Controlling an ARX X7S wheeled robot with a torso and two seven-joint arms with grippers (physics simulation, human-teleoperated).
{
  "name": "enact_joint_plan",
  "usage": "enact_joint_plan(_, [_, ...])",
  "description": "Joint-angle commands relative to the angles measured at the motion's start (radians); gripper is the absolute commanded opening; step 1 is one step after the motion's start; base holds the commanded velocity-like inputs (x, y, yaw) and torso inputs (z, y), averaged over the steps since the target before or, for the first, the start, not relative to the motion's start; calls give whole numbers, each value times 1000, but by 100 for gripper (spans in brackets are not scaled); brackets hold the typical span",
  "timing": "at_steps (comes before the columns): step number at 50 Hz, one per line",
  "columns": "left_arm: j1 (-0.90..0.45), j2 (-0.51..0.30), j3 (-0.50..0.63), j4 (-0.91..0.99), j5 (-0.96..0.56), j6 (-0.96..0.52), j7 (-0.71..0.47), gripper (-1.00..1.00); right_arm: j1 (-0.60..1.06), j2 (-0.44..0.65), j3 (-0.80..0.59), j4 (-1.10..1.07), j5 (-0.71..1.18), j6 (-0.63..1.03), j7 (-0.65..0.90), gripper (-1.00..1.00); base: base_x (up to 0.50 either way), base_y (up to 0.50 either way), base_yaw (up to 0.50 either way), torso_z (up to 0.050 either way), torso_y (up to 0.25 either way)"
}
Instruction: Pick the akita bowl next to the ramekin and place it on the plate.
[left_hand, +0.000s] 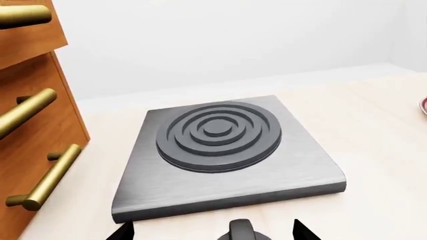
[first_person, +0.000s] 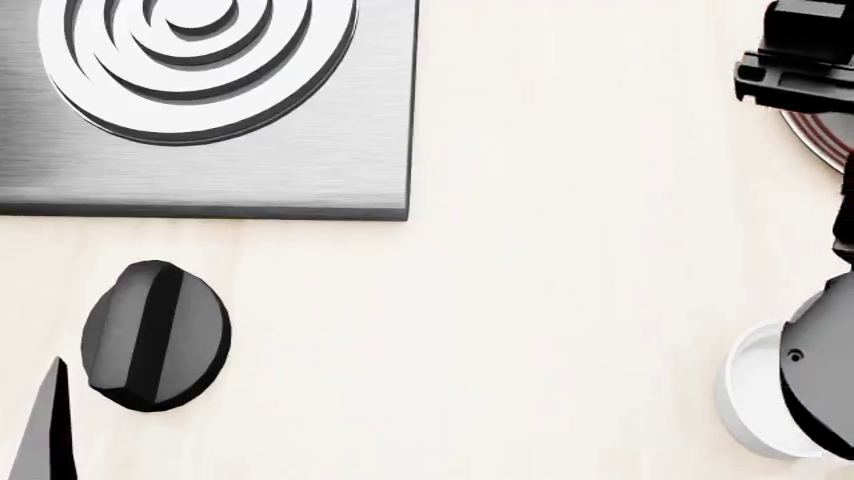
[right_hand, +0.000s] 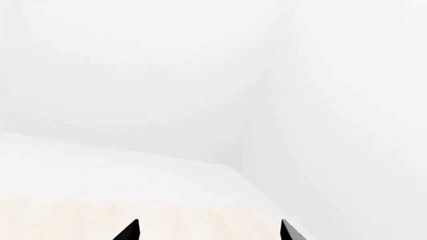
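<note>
While the right arm fills the head view's right edge, the ramekin (first_person: 747, 400) sits half hidden under it on the pale bench (first_person: 561, 300), and a sliver of the plate (first_person: 817, 145) shows farther back behind the arm. The bowl isn't in any view. Right pincer (right_hand: 210, 231): tips wide apart, nothing btwn them, facing a white wall. Left pincer (left_hand: 212, 231): also spread, empty, w/ the burner (left_hand: 220, 135) ahead, the knob (first_person: 154, 335) just below, and drawers (left_hand: 33, 125) alongside.
</note>
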Motion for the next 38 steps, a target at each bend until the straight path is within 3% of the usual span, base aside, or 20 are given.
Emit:
enact_joint_plan(1, [-4, 6, -1, 4, -2, -9, -5, 100, -12, 25, -33, -136, -94, 37, 66, 100, 0, 0, 0, 0, 0])
enact_joint_plan(38, [-6, -5, 4, 8, 0, 5, -3, 100, -49, -21, -88, -461, -211, 140, 197, 100, 0, 0, 0, 0, 0])
